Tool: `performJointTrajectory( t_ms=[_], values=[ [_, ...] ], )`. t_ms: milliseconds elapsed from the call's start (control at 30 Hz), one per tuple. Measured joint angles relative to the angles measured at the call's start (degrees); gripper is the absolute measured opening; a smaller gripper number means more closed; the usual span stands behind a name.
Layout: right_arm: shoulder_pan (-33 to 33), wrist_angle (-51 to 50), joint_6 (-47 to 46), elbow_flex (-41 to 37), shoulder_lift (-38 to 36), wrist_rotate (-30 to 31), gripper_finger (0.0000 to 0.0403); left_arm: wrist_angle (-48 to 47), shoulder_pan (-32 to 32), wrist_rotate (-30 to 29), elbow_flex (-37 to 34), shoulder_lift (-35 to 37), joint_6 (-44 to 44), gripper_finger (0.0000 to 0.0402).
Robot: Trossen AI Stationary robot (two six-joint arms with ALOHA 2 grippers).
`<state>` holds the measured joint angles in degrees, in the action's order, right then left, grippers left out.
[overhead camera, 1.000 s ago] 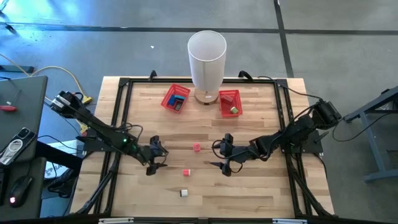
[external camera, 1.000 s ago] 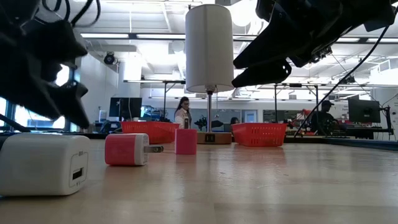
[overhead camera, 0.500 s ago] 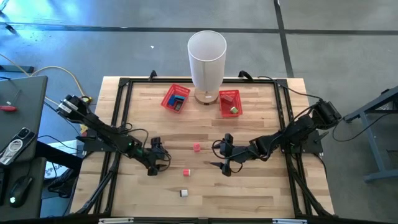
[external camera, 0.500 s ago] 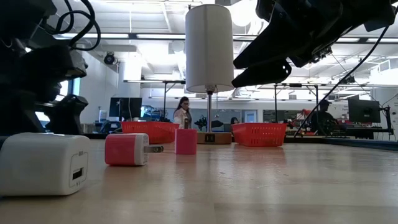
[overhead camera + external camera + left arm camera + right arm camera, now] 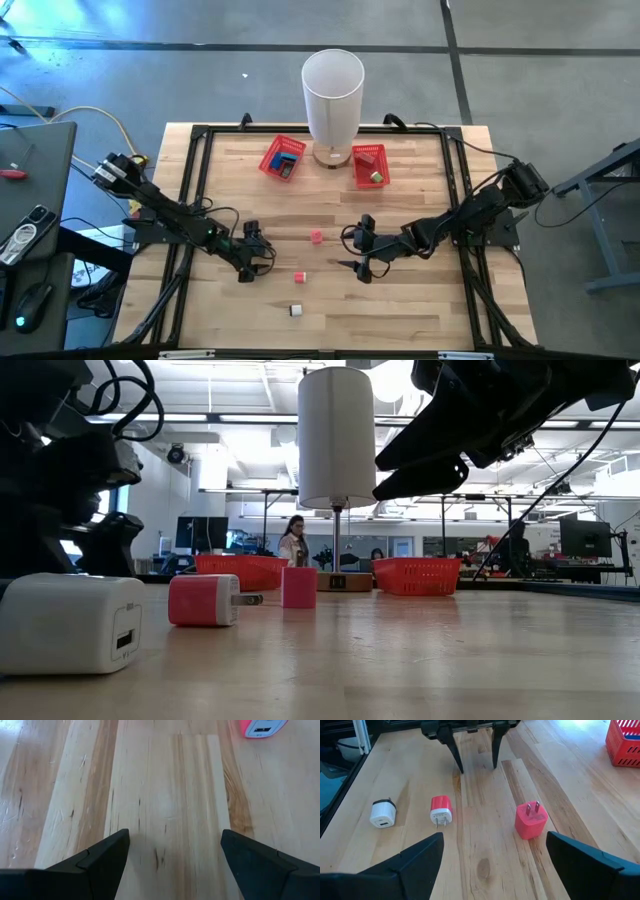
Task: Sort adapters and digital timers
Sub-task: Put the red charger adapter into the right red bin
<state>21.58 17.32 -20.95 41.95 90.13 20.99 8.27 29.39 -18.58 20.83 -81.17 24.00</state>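
three small plug adapters loose on the wooden surface (image 5: 420, 290), between the two arms: a pink one standing with prongs up (image 5: 316, 237), a red-and-white one lying on its side (image 5: 299, 275), a white one nearest the front edge (image 5: 296, 310). two red baskets (image 5: 283, 158) at the far side, flanking a white lamp (image 5: 333, 95), each already holding something.

left gripper (image 5: 255, 252) low over the boards, fingers spread wide, nothing between them, just beside the red-and-white adapter. right gripper (image 5: 358, 250) also spread and empty, hovering near the pink adapter.

likely light, rigid plastic blocks with smooth, somewhat slippery sides; little risk of crushing, more risk of skidding or tipping when nudged. best taken across two flat opposite faces of the body, low and square, never by the thin metal prongs, which offer poor purchase and could twist the block. pink upright one probably easiest: faces exposed, prongs clear of the fingers. lying one needs a pinch across its width, prongs pointing away along the boards. white one sits well apart from both grippers, farthest to reach.
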Motion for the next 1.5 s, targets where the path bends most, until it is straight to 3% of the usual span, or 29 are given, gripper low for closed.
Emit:
performJointTrajectory(
  t_ms=[367, 1067, 1500],
  values=[
    [0.0, 0.01, 0.0, 0.0, 0.0, 0.0, 0.034, 4.86, -0.04, -0.14, -0.05, -1.29, -2.7, 0.0312],
    [0.0, 0.02, -0.22, 0.0, 0.0, -0.02, 0.034, 36.1, 0.03, 0.02, 0.01, -21.73, -8.03, 0.0312],
    [0.0, 0.02, -0.26, 0.0, 0.0, -0.15, 0.034, 39.93, 2.13, -0.25, 0.03, -24.48, -6.58, 0.0312]
  ],
)
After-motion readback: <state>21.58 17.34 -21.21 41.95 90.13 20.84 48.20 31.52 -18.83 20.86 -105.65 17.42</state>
